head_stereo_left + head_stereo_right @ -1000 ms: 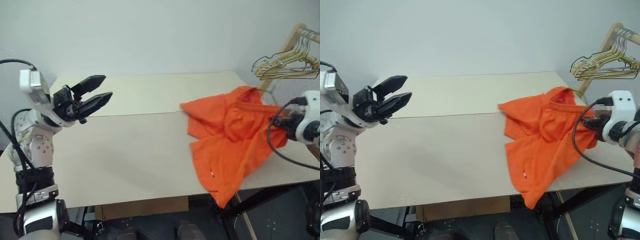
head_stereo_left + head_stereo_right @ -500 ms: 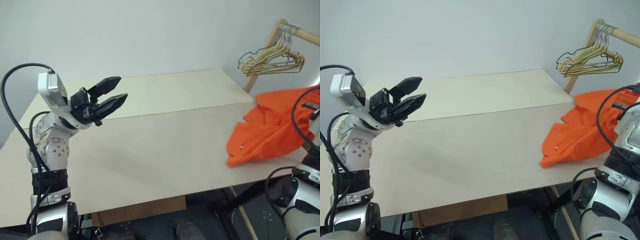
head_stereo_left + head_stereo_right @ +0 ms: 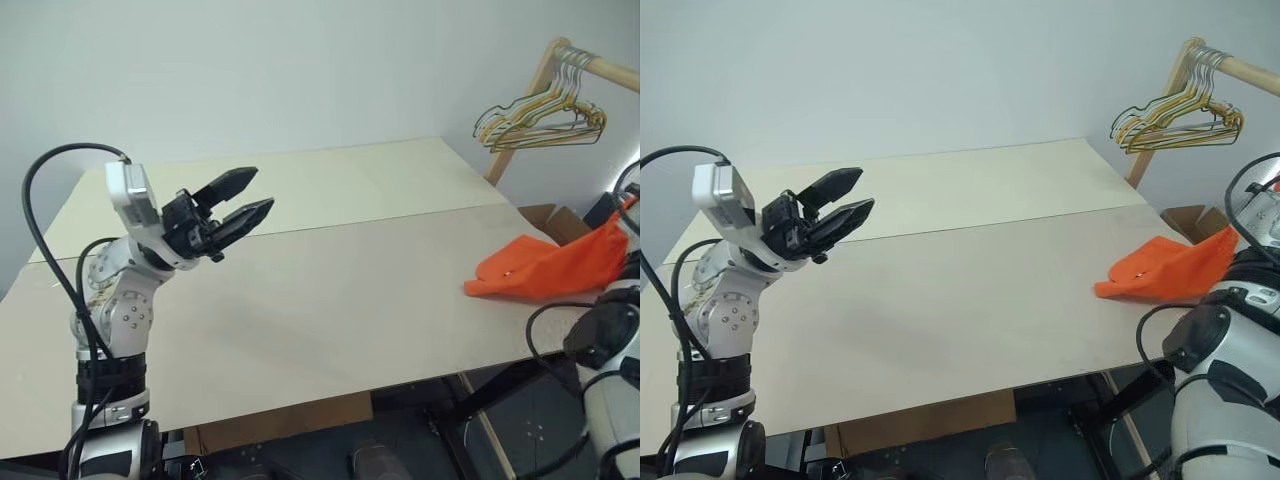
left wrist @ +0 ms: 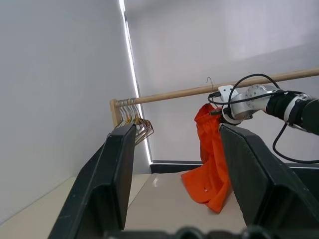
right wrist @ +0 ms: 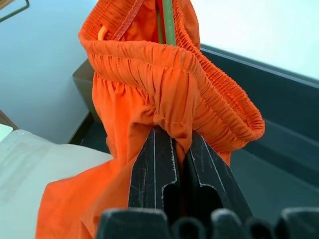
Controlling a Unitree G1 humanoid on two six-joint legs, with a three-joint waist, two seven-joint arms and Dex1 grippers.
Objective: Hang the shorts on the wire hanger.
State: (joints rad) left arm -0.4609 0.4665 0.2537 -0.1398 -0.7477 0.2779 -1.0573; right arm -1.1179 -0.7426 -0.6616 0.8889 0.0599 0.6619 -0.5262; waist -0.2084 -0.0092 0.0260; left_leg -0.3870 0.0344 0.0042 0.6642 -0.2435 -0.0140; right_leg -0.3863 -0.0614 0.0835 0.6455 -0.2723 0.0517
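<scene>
Pale beige table against a plain white wall, wooden rack off its far right corner with a bunch of yellowish wire hangers hooked on it. Shorts are mostly lifted off the right table edge, one leg trailing flat on the tabletop near that edge. Right gripper has its fingers clenched on the gathered waistband, fabric bunched between them. A thin green wire, likely the wire hanger, runs up inside the waistband opening just past the pinch; its hook shows at the wooden rail, its shoulders are hidden. Left wrist view shows the shorts hanging from the right gripper up near the wooden rail. Left gripper hovers over the left half of the table, fingers spread and holding nothing, well apart from the shorts.

Risks from here, as judgement:
- Grip is a narrow pinch on elastic; weight of the dangling cloth could pull the waistband out, dropping the shorts off the table edge.
- Trailing leg drags on the table; a snag on the edge would tug against the pinch.
- Cannot tell whether the wire is caught in the pinch; if it isn't, letting go may let it slide out of the waistband.
- Bunched hangers sit close to the rail; a swing could hook or knock them.
- Left gripper is too far away to steady anything.
</scene>
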